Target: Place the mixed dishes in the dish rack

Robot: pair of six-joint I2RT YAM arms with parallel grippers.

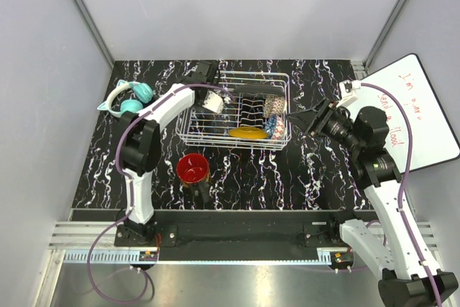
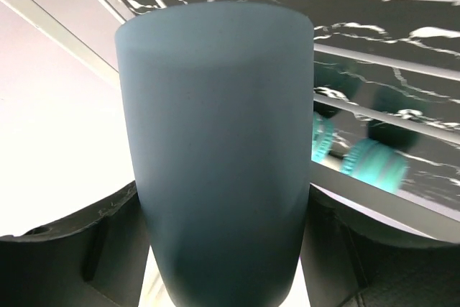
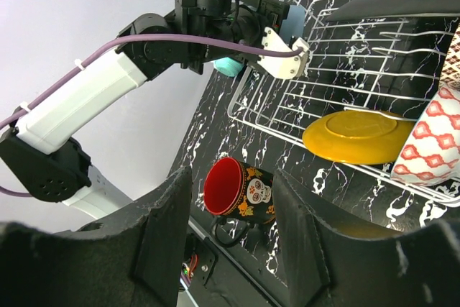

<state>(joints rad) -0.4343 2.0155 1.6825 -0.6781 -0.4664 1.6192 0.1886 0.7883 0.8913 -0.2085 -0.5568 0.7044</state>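
left pincer (image 1: 224,93) grasping blue cup (image 2: 215,141) at dish rack (image 1: 251,73) left rim | right pincer (image 1: 293,115) released beside right rim

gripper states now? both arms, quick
Left gripper: closed on the light blue cup.
Right gripper: open, holding nothing.
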